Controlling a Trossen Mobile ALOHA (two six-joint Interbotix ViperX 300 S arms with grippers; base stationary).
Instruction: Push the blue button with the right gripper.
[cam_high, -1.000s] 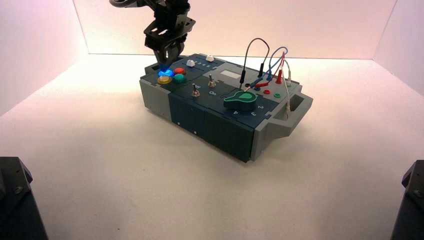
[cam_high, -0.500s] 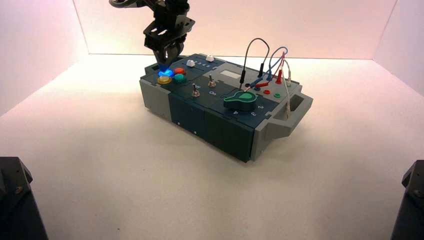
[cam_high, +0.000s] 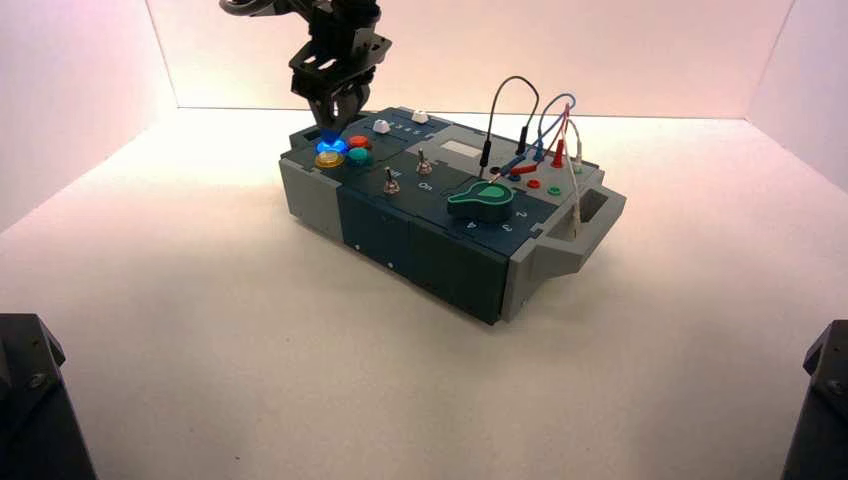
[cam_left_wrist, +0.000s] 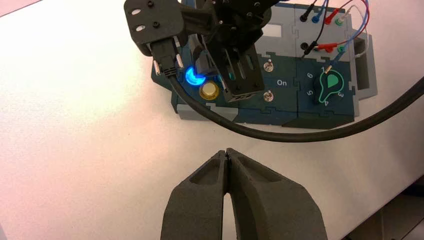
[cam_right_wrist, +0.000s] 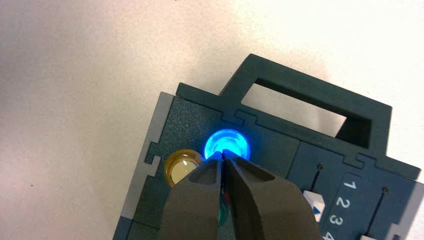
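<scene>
The blue button (cam_high: 332, 148) glows (brightly), under the right gripper's (cam_right_wrist: 222, 156) closed tip.

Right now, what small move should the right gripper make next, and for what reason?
Probably a short lift straight up: the right gripper has its closed fingertips right at the blue button, which glows bright blue, so the push seems to have registered. The yellow button sits close beside, so a sideways move might brush it.
</scene>
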